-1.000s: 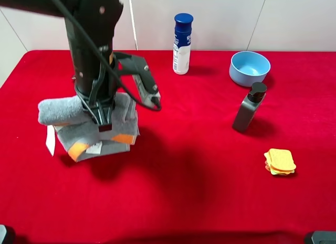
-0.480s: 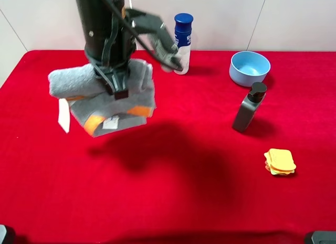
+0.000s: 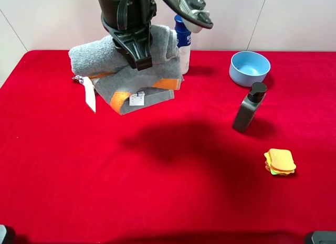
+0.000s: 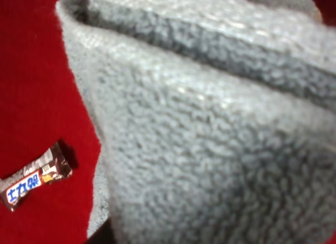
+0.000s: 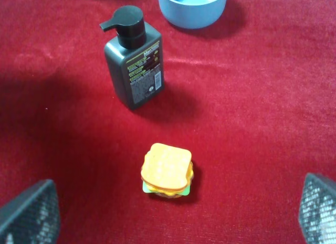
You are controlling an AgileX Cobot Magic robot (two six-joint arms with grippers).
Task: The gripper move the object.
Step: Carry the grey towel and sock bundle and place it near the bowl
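Under the claw (image 3: 139, 60), towel (image 3: 131, 82) (pinched, aloft)

Towel (image 3: 126, 71) is hiding left gripper (image 3: 140, 59) tips & part of white bottle (image 3: 186, 60); arm (image 3: 121, 8) is running off top edge. L wrist cam: towel is blurring, overfilling pic. R wrist cam: bowl (image 5: 193, 8) is getting cropped.

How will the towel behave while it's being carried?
Probably floppy: the towel sags in folds below the grip, its tag dangling. Likely light for its bulk, being fluffy terry. Unlikely to slip; the pile looks grippy.
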